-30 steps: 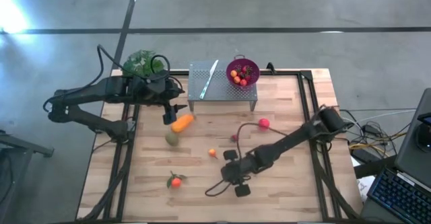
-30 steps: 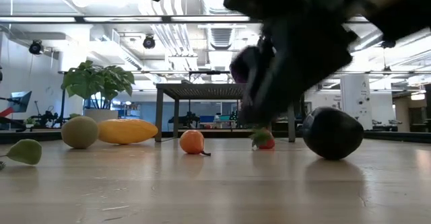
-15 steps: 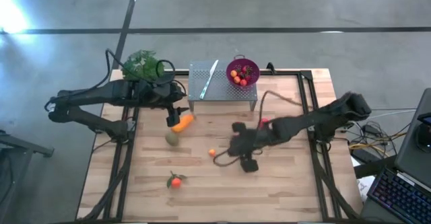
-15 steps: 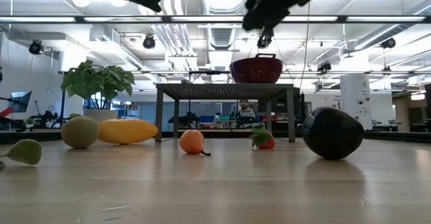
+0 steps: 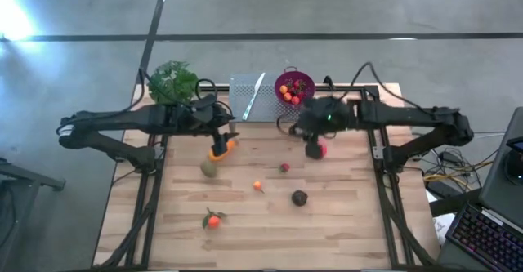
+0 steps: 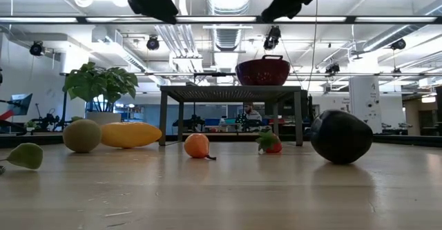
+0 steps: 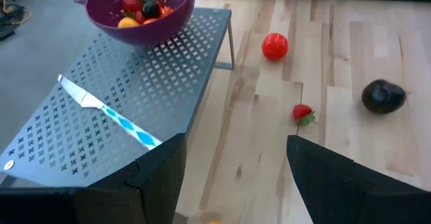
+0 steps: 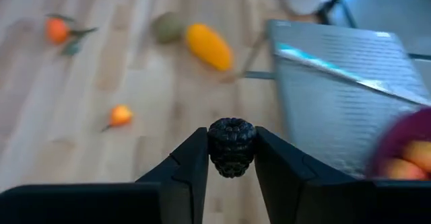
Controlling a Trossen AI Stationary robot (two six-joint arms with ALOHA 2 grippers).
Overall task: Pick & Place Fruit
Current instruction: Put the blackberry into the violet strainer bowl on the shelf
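Observation:
My right gripper (image 8: 231, 138) is shut on a small dark bumpy berry (image 8: 231, 146), high above the table near the purple colander (image 5: 294, 86), which stands on a grey perforated stand (image 5: 270, 109). A red ball (image 5: 322, 149) lies below this gripper. My left gripper (image 7: 236, 146) hangs open over the elongated orange fruit (image 5: 222, 149), with nothing between its fingers. An olive-green fruit (image 5: 210, 167), a small orange piece (image 5: 258, 185), a strawberry (image 5: 284, 167), a dark purple ball (image 5: 300, 197) and a leafy orange fruit (image 5: 213, 220) rest on the wooden table. My right gripper pinches the berry by its two opposite sides (image 8: 215, 150) between its two fingers. The fingers slant downward, coming from the table's right side. The berry is lifted clear of the table.
A knife (image 5: 253, 95) lies on the stand beside the colander, which holds several small fruits (image 7: 138, 9). A leafy green plant (image 5: 172, 80) stands at the far left corner. Black rails (image 5: 372, 141) run along the table's sides.
My right gripper has risen from low over the table's near middle and swung toward the far edge, ending beside the colander. My left gripper has sunk a little toward the orange fruit. The fruits on the table have kept their places.

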